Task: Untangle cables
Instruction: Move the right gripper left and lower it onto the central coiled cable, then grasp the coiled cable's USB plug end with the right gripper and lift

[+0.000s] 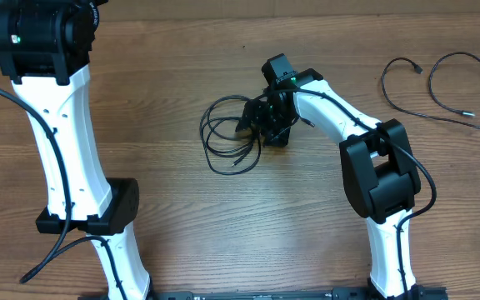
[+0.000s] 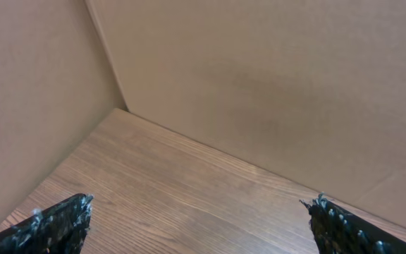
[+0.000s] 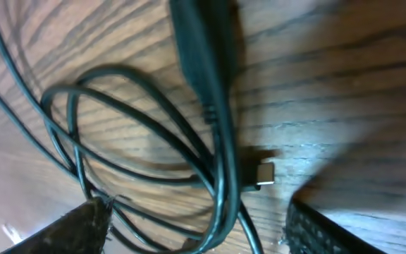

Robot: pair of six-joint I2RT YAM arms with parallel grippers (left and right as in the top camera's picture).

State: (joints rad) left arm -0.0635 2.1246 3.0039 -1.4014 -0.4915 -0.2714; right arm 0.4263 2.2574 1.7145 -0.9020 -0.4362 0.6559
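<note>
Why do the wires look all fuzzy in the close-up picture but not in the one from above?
Right wrist view: the camera seems very near the tangled cables, so they smear, most of all the thick dark part at the top, and a pale glare patch lies on the table by the silver plug. Overhead view: sharp and evenly lit. Left wrist view: sharp too, with soft light on plain walls.

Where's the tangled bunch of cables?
In the overhead view, the tangled cables lie near the table centre, their right edge beneath the right gripper.
</note>
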